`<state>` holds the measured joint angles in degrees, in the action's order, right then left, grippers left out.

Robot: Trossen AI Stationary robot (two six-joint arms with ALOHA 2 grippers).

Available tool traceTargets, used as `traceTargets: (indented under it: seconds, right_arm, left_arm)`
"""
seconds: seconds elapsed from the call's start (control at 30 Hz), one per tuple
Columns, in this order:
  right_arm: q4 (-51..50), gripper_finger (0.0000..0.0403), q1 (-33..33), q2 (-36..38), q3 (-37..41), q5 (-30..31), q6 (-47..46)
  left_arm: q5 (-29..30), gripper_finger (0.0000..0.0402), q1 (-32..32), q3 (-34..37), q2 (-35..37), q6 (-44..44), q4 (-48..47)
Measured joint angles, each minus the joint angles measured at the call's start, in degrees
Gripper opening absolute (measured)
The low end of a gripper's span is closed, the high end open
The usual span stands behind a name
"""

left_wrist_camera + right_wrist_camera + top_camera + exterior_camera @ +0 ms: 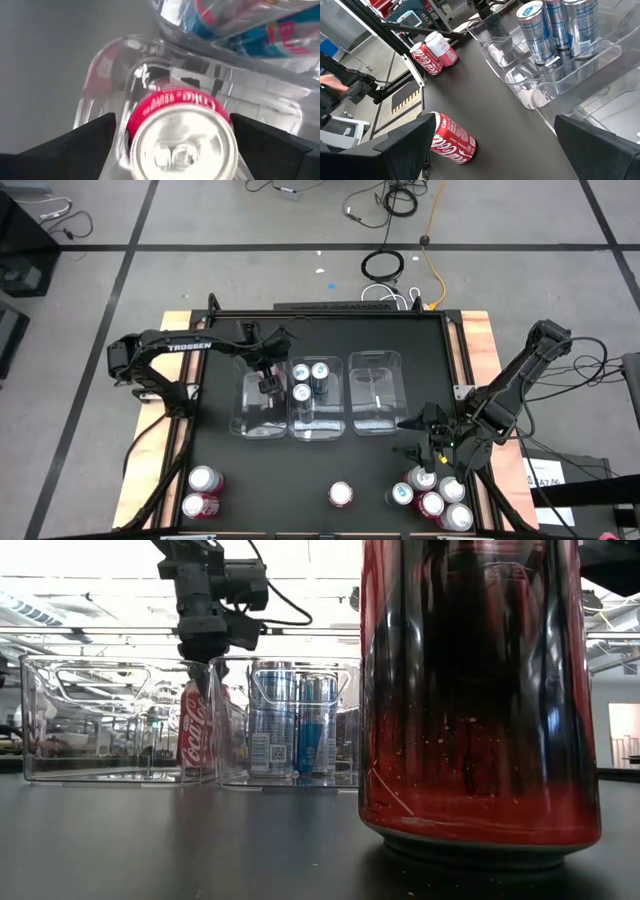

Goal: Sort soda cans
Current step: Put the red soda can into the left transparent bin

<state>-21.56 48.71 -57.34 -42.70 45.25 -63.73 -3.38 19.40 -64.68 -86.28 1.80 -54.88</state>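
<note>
**Sorting table: cans, bins and grippers**

While the left gripper (268, 383) hangs inside the left bin (250, 420), its fingers stand spread on either side of a red can (180, 135), clear of the can's sides in the left wrist view. The low view shows that red can (196, 728) upright on the bin floor, against the wall shared with the next bin.

- Bins: three clear bins side by side at the middle of the black table (230, 490). The middle bin (318, 425) holds three blue cans (303, 392), upright and close together. The right bin (375, 420) shows no can.
- Loose cans, near left corner: two red cans (204, 479), standing just beside each other.
- Loose can, near edge, middle: one red can (341, 495), alone; it fills the foreground of the low view.
- Loose cans, near right corner: a tight cluster (432, 502) of about five silver-topped cans, red and blue among them; exact colours of some cannot be told.
- Right gripper (432, 448): hovering over the table just behind that cluster, right of the bins, fingers spread wide and holding nothing.
</note>
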Motion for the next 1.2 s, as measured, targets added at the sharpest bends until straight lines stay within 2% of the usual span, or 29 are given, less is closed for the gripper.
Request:
traceTargets:
  seconds: [0.17,0.33,0.57,0.8,1.0,1.2]
  right_arm:
    - [0.0,0.0400,0.0,0.0,0.0,0.0,1.1]
    - [0.0,0.0400,0.0,0.0,0.0,-0.3,1.9]
    - [0.0,0.0400,0.0,0.0,0.0,-0.6,4.8]
    - [0.4,0.0400,0.0,0.0,0.0,-4.4,6.1]
    - [0.4,0.0400,0.0,0.0,0.0,-6.6,6.7]
    - [0.3,0.0400,0.0,0.0,0.0,-9.5,9.2]
  left_arm:
    - [0.2,0.0396,0.0,-3.9,0.6,-4.4,-8.3]
    - [0.5,0.0396,-1.2,-4.7,4.2,-9.9,-12.9]
    - [0.5,0.0396,-7.1,-4.8,13.3,-25.9,-14.9]
    - [3.4,0.0396,-22.2,-4.8,18.9,-47.7,-14.8]
    - [9.4,0.0396,-37.9,-4.8,17.5,-70.1,-14.7]
    - [10.5,0.0396,-51.9,-4.8,15.5,-92.1,-13.9]
